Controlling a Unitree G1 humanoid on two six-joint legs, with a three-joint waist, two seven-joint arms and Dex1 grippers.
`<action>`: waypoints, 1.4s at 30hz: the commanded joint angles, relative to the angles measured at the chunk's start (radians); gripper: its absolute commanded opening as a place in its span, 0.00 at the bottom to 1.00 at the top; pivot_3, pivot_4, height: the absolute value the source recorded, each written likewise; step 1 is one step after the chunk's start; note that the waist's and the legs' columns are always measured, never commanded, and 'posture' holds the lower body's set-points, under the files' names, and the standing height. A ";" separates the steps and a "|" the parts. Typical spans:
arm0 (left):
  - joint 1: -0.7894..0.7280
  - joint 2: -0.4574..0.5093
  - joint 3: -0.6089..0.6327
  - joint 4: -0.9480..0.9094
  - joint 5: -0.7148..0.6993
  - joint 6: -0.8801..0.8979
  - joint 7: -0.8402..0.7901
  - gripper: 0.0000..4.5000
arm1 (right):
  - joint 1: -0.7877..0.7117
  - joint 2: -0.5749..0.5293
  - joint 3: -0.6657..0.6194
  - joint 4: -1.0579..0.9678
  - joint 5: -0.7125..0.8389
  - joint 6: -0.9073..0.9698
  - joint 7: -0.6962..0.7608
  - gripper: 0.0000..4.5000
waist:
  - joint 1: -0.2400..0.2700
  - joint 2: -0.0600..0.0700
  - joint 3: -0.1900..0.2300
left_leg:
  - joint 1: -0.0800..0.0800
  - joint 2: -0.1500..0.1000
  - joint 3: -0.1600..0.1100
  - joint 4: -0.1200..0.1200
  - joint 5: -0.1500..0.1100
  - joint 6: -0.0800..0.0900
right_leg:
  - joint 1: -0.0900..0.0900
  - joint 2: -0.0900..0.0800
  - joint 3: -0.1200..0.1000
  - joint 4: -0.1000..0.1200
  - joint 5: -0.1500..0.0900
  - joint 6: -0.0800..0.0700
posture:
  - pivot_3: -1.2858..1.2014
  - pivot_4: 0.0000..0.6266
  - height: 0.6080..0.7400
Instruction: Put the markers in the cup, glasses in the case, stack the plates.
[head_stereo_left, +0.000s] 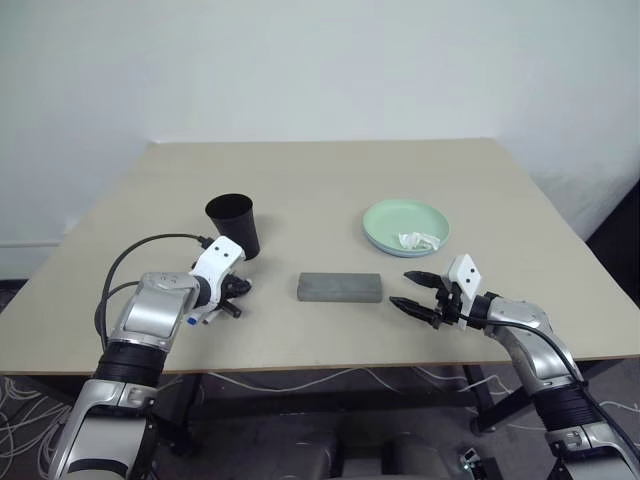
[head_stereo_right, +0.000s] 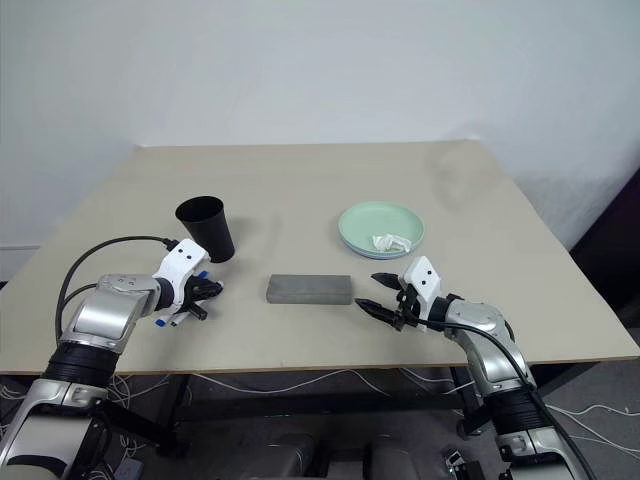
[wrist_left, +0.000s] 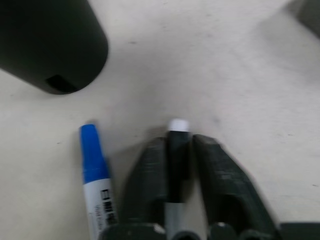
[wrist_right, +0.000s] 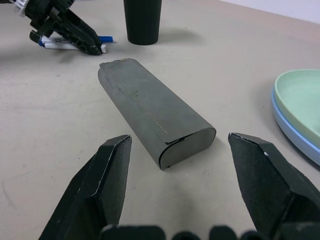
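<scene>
My left gripper (wrist_left: 178, 142) rests low on the table just in front of the black cup (head_stereo_left: 233, 225), shut on the black-capped marker (wrist_left: 178, 155). The blue-capped marker (wrist_left: 95, 170) lies on the table right beside it, untouched. The grey case (head_stereo_left: 340, 287) lies shut at the table's middle. My right gripper (head_stereo_left: 418, 293) hovers open just right of the case, its fingers pointing at the case's end. The mint green plate (head_stereo_left: 395, 218) sits on the light blue plate (wrist_right: 295, 132) at the back right. The glasses are out of view.
A crumpled white tissue (head_stereo_left: 418, 240) lies in the green plate at its near edge. The table's front edge (head_stereo_left: 320, 368) runs close below both grippers. Bare tabletop stretches behind the cup and the plates.
</scene>
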 joint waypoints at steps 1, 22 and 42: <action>-0.034 0.020 0.008 -0.010 0.005 -0.027 0.004 0.01 | -0.016 0.000 -0.016 -0.038 0.000 -0.022 -0.002 0.75 | 0.000 0.000 0.000 | 0.000 0.000 0.000 0.000 0.000 0.000 | 0.000 0.000 0.000 0.000 0.000 0.000 | 0.52 0.00 0.98; -0.313 -0.175 0.262 0.193 -0.113 -0.782 0.228 0.01 | -0.039 0.005 -0.012 -0.020 -0.006 -0.028 0.001 0.75 | 0.001 -0.001 0.000 | -0.001 0.000 0.000 0.001 0.001 -0.001 | 0.000 0.000 -0.001 -0.002 0.003 0.001 | 0.52 0.00 0.98; -0.552 -0.219 0.230 0.947 0.034 -1.239 0.463 0.01 | -0.037 0.006 -0.018 -0.030 -0.009 -0.020 -0.004 0.75 | 0.001 -0.002 0.000 | -0.001 0.000 0.001 0.004 0.001 -0.001 | 0.001 0.001 -0.004 -0.002 0.004 0.002 | 0.52 0.00 0.98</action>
